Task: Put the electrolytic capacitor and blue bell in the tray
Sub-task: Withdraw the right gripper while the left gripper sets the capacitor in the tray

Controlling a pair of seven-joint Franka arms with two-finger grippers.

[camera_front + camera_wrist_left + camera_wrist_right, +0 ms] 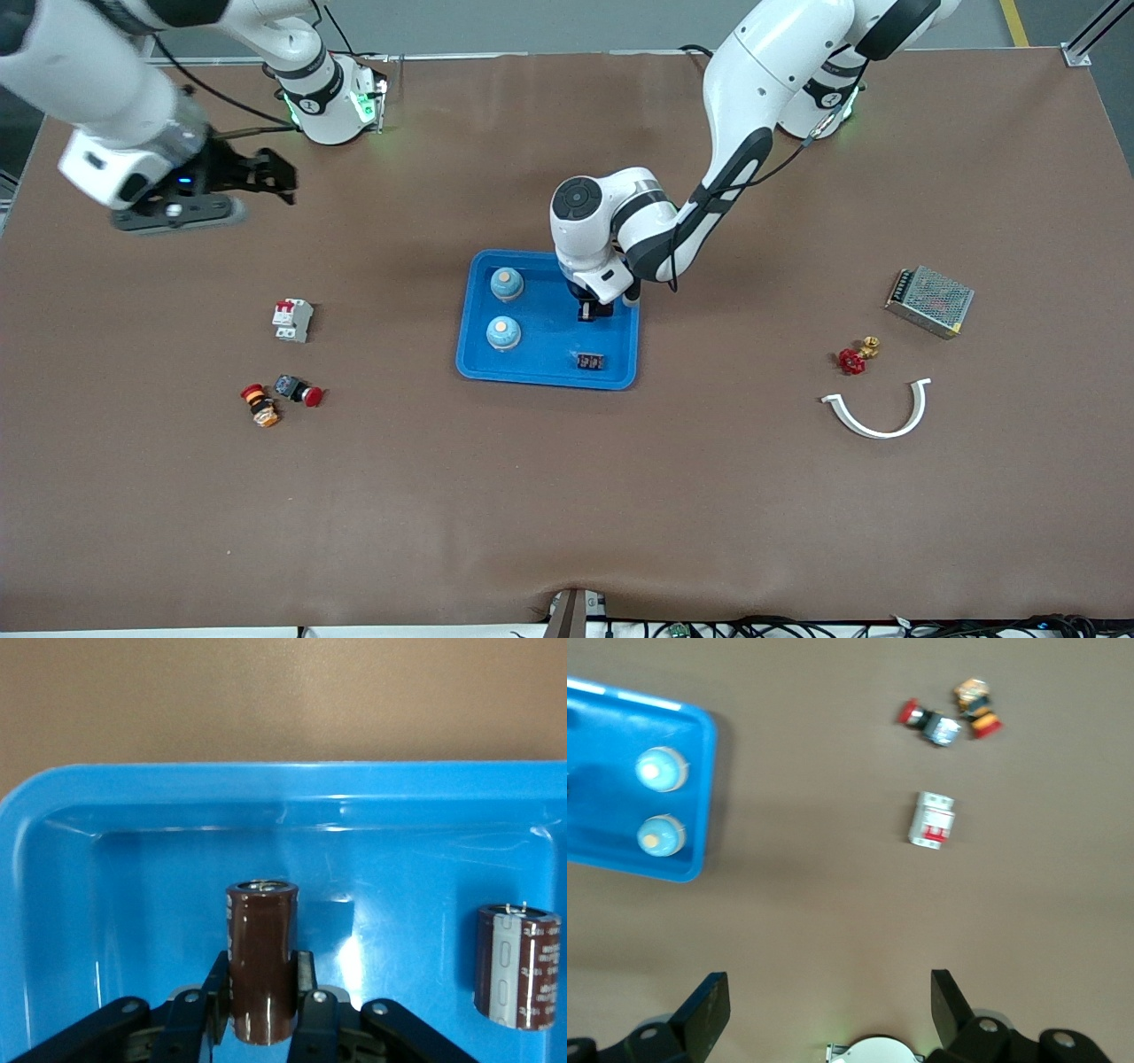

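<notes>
Front view: left gripper (587, 310) over tray (542, 369); two bells (506, 283) and a capacitor (590, 361) inside.
Left wrist view: fingers (312, 1003) clamp capacitor lying on its side in tray.
Right wrist view: right gripper (830, 1008) spread wide, empty, moving.

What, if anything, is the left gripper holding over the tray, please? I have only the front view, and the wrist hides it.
Observer: The left wrist view shows the left gripper shut on a brown capacitor, held on its side inside the tray.
Operator: Thank you. Is another capacitor already in there?
Observer: Yes, a second capacitor lies on its side on the tray floor beside the held one, pins pointing sideways.
Operator: And is the right gripper open, please?
Observer: Yes. The right wrist view shows the right gripper open and holding nothing, over the table toward the right arm's end.
</notes>
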